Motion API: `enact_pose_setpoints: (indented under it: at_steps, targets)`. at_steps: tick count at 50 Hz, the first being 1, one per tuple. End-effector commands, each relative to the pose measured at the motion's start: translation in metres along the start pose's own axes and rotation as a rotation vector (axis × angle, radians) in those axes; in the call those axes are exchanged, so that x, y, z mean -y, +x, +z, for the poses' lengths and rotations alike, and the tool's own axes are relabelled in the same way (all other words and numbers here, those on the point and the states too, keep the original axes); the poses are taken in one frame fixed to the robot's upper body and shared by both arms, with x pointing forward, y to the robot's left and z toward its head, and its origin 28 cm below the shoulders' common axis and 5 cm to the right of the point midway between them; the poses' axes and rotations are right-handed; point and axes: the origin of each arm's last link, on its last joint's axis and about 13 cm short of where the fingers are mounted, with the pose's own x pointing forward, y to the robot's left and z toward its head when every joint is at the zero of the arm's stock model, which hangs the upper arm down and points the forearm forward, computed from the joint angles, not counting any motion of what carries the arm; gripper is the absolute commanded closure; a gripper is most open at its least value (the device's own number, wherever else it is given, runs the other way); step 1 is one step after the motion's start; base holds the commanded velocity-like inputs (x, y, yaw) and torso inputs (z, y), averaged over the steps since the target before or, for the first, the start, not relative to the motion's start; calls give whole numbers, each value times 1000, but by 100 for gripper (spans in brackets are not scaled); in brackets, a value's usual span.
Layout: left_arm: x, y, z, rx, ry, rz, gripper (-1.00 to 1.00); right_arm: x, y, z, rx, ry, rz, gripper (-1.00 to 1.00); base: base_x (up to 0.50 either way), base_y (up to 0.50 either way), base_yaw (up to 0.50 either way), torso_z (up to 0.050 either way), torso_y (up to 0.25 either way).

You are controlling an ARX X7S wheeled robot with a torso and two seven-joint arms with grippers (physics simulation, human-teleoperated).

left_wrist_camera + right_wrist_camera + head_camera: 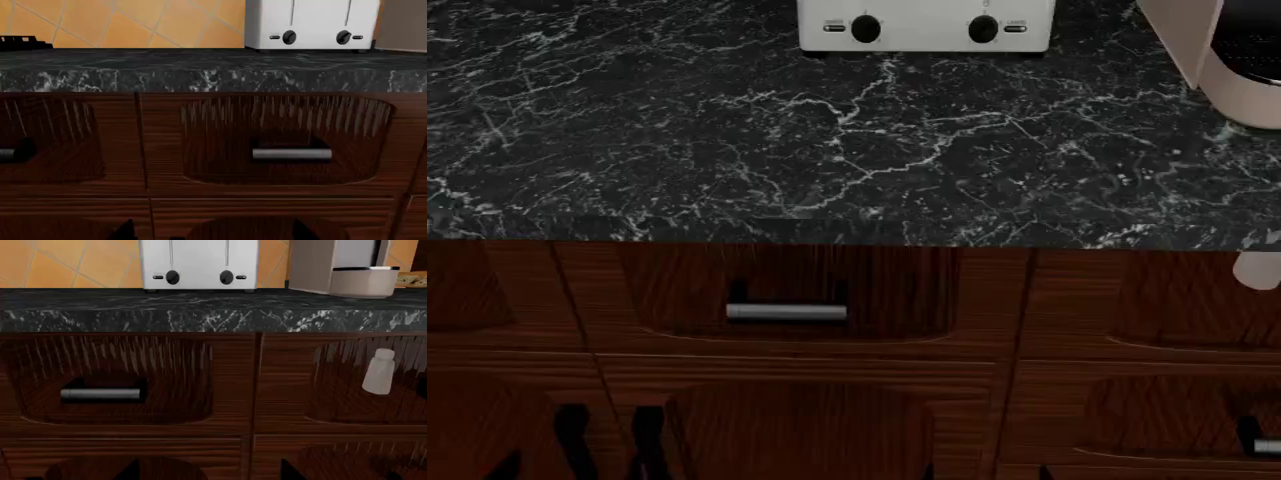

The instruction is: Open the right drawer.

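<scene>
Item: the right drawer (787, 290). Wide dark wood-grain front with recessed panel, closed flush directly under the black marble worktop (827, 150), below the beige appliance (924, 25). Silver bar handle (785, 312) untouched.
Left tool (213, 232): dark fingertips spread apart (only the tips show), facing the drawer under the toaster, clear of it.
Right tool (210, 470): likewise spread, holding nothing, the handle off to one side.

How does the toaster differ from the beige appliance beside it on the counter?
The toaster is white with two black knobs; the beige appliance shows none. The toaster stands above a bar-handled drawer, the beige appliance farther right. Both sit on the black marble counter.
</scene>
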Motion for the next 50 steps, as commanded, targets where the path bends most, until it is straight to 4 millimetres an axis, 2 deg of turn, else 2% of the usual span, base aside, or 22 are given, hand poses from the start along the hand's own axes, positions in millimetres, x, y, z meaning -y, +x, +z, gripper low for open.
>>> enact_pose_setpoints:
  at_steps: [1,23,24,26,28,29,30,32,35,40,50]
  targets:
    - [0,0,0,0,10,0,-100,0,0,0,0,-9,0,-100,0,0,0,0,0]
    - [0,0,0,11,2,-8,-100,0,1,2,22,-6,-9,-100,0,0,0,0,0]
    - [-28,-25,4,-92,-7,61,-100,0,1,2,22,-5,-10,-100,0,0,0,0,0]
    - [-16,-22,51,-56,-14,17,-100,0,1,2,24,-3,-8,-100,0,0,0,0,0]
    - [-11,-38,93,-44,-8,-2,-100,0,1,2,24,-5,-9,-100,0,0,0,0,0]
    - [-8,-48,115,18,-5,-10,-100,0,1,2,23,-6,-10,-100,0,0,0,0,0]
    - [-7,-51,119,25,-1,-10,-100,0,1,2,22,-2,-11,-100,0,0,0,0,0]
    - [-9,-48,117,20,-12,-5,-100,0,1,1,21,-5,-11,-100,0,0,0,0,0]
    - [-17,-39,100,15,-16,-6,-100,0,1,1,21,0,-12,-100,0,0,0,0,0]
    - [-18,-38,86,20,-9,-6,-100,1,0,0,20,3,-14,-100,0,-84,0,0,0]
    - [-16,-41,88,22,-7,-5,-100,1,-1,0,22,0,-18,-100,-2,-242,0,0,0]
